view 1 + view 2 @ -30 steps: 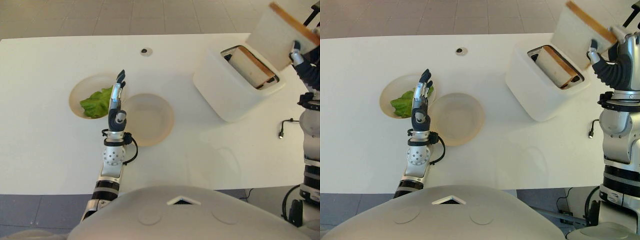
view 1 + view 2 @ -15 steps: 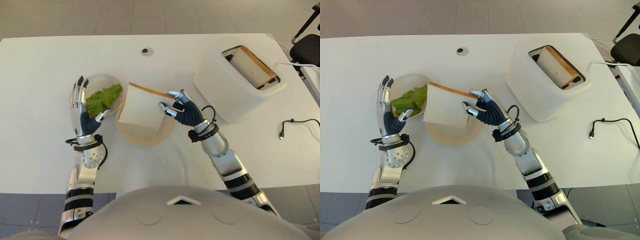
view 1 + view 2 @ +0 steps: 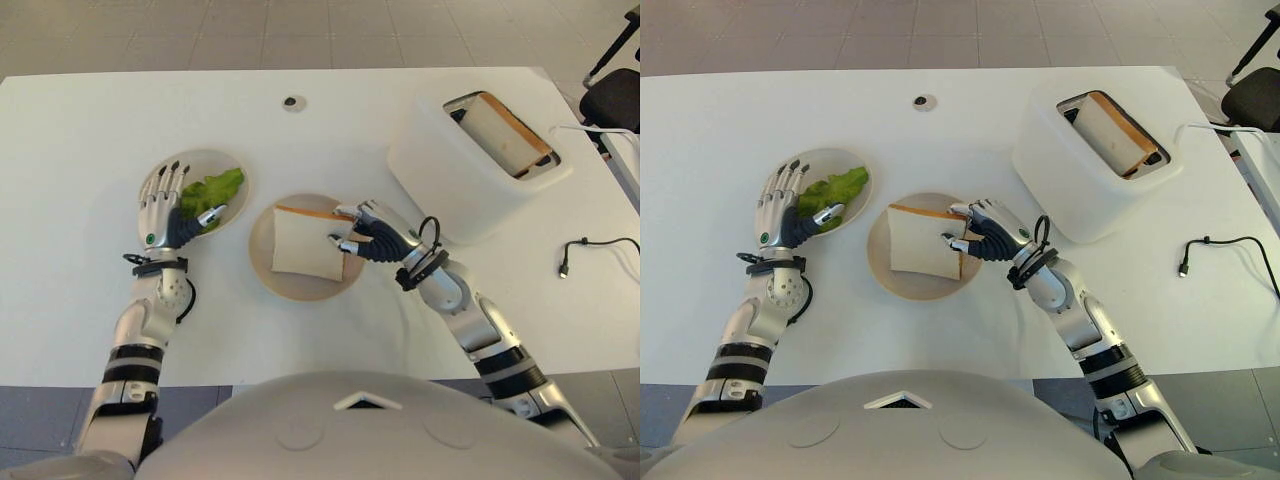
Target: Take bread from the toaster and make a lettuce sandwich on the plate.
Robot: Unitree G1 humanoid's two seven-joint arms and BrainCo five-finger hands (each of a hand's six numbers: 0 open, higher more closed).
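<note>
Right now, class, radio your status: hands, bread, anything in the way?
Right hand grips bread slice, flat on plate. Left hand open over lettuce bowl. Second slice in toaster. Nothing blocking.

My right hand (image 3: 362, 232) has lowered the pale square bread slice (image 3: 305, 243) flat onto the round tan plate (image 3: 300, 289), gripping its 3 o'clock edge. My left hand (image 3: 165, 210) has shifted, fingers spread, over the green lettuce leaf (image 3: 218, 187).

Matt white table (image 3: 80, 140), smooth glossy toaster (image 3: 450, 190).

Slice (image 3: 505, 132) half sunk in toaster (image 3: 450, 195); lettuce (image 3: 218, 186) partly behind left hand (image 3: 163, 214)
</note>
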